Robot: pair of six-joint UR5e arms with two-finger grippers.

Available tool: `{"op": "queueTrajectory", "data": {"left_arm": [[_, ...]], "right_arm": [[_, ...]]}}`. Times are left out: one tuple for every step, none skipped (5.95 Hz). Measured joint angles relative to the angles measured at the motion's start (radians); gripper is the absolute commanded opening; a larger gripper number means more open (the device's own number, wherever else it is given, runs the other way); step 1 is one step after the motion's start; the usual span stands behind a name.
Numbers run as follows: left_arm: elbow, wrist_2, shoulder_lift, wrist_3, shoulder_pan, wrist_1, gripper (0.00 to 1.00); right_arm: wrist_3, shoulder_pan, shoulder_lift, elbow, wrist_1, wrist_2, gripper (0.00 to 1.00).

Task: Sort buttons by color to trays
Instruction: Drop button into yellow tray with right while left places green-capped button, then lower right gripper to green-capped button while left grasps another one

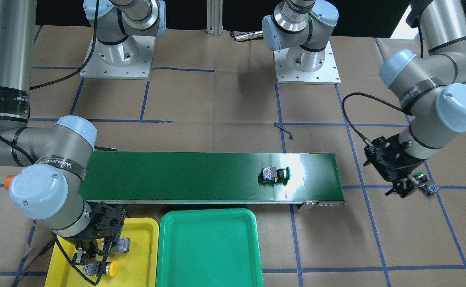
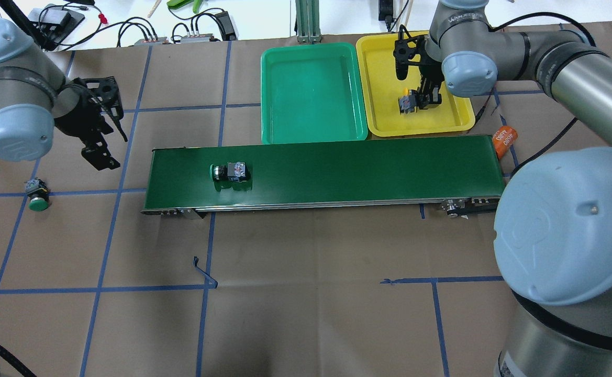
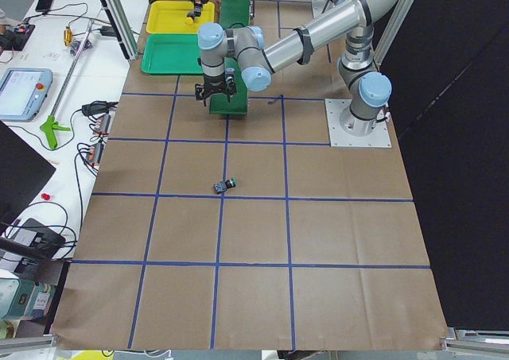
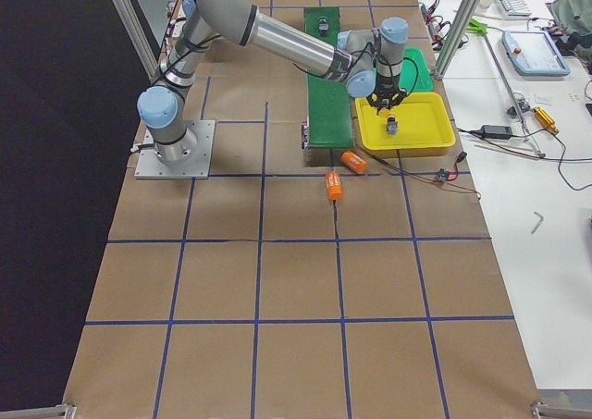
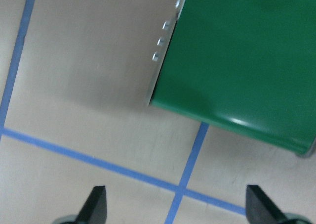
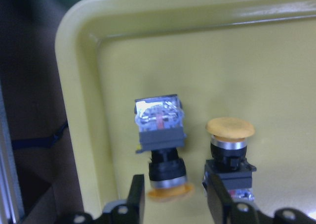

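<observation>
Two yellow-capped buttons (image 6: 160, 122) (image 6: 230, 145) lie in the yellow tray (image 6: 74, 85). My right gripper (image 6: 174, 187) hovers there, open, its fingers (image 6: 137, 197) straddling the left button's cap with a gap on each side. A green-capped button (image 2: 230, 172) rests on the conveyor belt (image 2: 337, 167). Another green-capped button (image 2: 37, 195) sits on the paper near the left arm. In the overhead view my left gripper (image 2: 99, 154) hangs above the paper between that button and the belt's end. It is open and holds nothing (image 5: 177, 204). The green tray (image 2: 311, 89) is empty.
An orange cylinder marked 4680 (image 2: 505, 141) lies by the belt's right end, and a second one (image 4: 334, 186) sits on the paper nearby. Both trays stand side by side along the belt's far edge. Cables and tools lie beyond the table.
</observation>
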Motion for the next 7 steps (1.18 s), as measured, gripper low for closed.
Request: {"op": "queueTrajectory", "data": {"left_arm": [[-0.004,0.001,-0.006,-0.051,0.093,0.035,0.99],[-0.004,-0.002,-0.024,-0.13,0.182,0.063,0.96],[0.005,-0.002,-0.059,-0.269,0.246,0.092,0.96],[0.015,0.019,-0.106,-0.447,0.272,0.123,0.96],[0.024,0.061,-0.159,-0.623,0.281,0.154,0.96],[0.028,0.091,-0.203,-0.739,0.285,0.19,0.95],[0.028,0.101,-0.236,-0.785,0.287,0.219,0.88]], "right_arm": [[0.005,0.0,-0.024,0.0,0.01,0.021,1.0],[0.014,0.002,-0.078,0.003,0.067,0.023,1.0],[0.049,0.009,-0.149,0.004,0.181,0.024,1.0],[0.096,0.036,-0.22,0.007,0.297,0.023,1.0],[0.144,0.094,-0.27,0.009,0.38,0.005,1.0],[0.199,0.15,-0.296,0.009,0.425,-0.021,1.0],[0.232,0.181,-0.309,0.011,0.451,-0.033,1.0]]}}
